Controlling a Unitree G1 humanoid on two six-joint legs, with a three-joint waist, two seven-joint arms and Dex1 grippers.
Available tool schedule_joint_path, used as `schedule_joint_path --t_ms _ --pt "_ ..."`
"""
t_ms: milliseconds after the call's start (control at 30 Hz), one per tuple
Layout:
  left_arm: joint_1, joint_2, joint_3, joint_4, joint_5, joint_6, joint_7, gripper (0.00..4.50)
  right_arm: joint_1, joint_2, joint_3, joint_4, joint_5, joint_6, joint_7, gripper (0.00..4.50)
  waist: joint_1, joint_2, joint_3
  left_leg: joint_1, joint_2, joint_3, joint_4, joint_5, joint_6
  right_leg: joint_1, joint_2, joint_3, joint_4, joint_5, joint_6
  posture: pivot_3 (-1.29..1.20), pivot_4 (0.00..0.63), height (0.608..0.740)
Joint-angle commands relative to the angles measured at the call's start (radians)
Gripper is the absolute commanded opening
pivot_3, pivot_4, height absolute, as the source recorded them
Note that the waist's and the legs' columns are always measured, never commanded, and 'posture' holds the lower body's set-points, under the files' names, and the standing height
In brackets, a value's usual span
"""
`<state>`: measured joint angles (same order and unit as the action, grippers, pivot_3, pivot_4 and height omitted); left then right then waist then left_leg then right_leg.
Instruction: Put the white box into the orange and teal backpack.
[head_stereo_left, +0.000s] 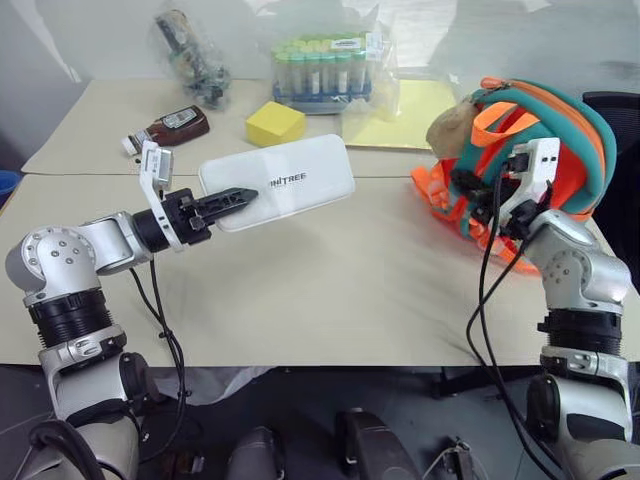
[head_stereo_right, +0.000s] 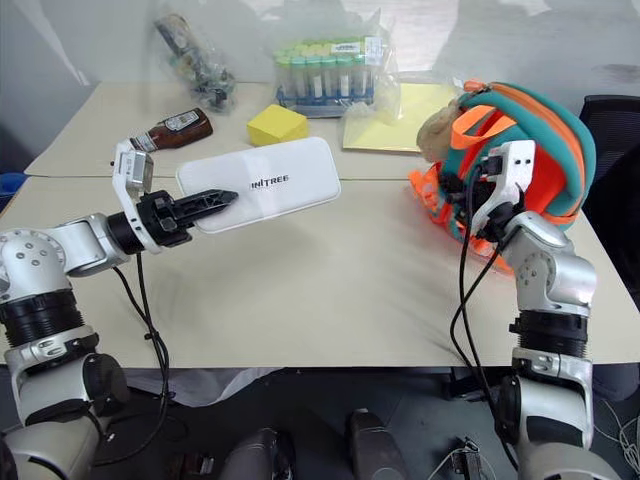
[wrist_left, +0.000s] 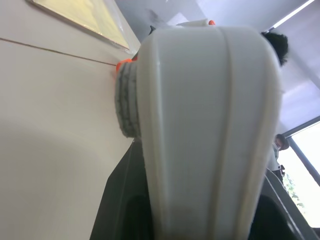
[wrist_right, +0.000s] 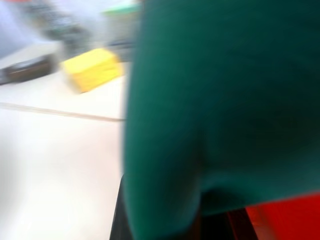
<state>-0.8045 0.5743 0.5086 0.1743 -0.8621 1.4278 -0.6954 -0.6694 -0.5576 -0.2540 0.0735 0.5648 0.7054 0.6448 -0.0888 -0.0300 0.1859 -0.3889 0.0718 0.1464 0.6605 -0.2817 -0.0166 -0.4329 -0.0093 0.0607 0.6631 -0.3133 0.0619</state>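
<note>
Nearest the camera lies the beige table (head_stereo_left: 330, 290), its bare front half spreading between the two arms; a seam runs across it further back.

Next in size is the orange and teal backpack (head_stereo_left: 560, 130), standing on the table's right side with a tan plush piece (head_stereo_left: 455, 122) at its upper left and orange webbing spilling onto the tabletop; the right gripper (head_stereo_left: 478, 185) is pressed against the backpack's front, its wrist camera seeing teal fabric right up against the lens with orange below it; the fingers themselves are hidden among the straps, so whether they are parted or closed on the fabric cannot be told from what shows.

The white box (head_stereo_left: 285, 180) comes next; it is held above the table at the left, roughly flat and tilted a little, its dark lettering facing up; the left gripper (head_stereo_left: 228, 200) clamps its near-left end, one black finger lying across the top face; the left wrist view shows the box's rounded white edge between the fingers, well apart from the backpack.

At the back stand a bagged rack of tubes (head_stereo_left: 322, 70), a yellow sheet (head_stereo_left: 400, 115) beside it, and a clear bag of dark items (head_stereo_left: 190, 55) to the left; smaller still are a yellow cube block (head_stereo_left: 275, 122) just behind the box and a brown bottle (head_stereo_left: 172, 127) lying on its side.
</note>
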Motion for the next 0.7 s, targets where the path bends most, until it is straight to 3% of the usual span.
schedule_joint_path --t_ms 33,167,367,700 --pt "-0.053 0.055 0.005 0.013 -0.032 -0.088 -0.081 1.26 0.012 -0.075 0.002 -0.230 0.170 0.158 0.103 0.04 0.003 0.000 0.000 0.000 0.000 0.000 -0.001 0.001 -0.001 0.000 0.000 0.000 0.000 0.000 0.000 0.00 0.150 0.740" --pt "-0.098 0.086 -0.037 0.071 -0.012 -0.172 -0.136 1.26 0.052 -0.197 -0.032 -0.398 0.367 0.304 0.230 0.04 0.009 0.000 0.000 0.000 0.001 -0.001 -0.002 0.001 -0.002 0.000 0.001 -0.001 -0.001 -0.001 -0.001 0.00 0.150 0.740" --pt "-0.133 0.103 -0.077 0.063 -0.056 -0.215 -0.252 1.26 0.072 -0.328 -0.130 -0.456 0.628 0.445 0.291 0.04 0.008 0.000 0.000 0.000 -0.001 0.000 -0.002 0.000 0.001 0.001 -0.001 0.000 -0.003 -0.001 -0.001 0.00 0.150 0.740" --pt "-0.124 0.042 -0.249 -0.083 -0.007 -0.398 -0.360 1.26 0.086 -0.452 -0.199 -0.441 0.944 0.518 0.232 0.04 0.013 -0.002 0.001 -0.001 -0.001 -0.002 -0.001 -0.001 0.002 0.001 -0.002 0.000 -0.004 -0.001 -0.001 0.00 0.150 0.740"
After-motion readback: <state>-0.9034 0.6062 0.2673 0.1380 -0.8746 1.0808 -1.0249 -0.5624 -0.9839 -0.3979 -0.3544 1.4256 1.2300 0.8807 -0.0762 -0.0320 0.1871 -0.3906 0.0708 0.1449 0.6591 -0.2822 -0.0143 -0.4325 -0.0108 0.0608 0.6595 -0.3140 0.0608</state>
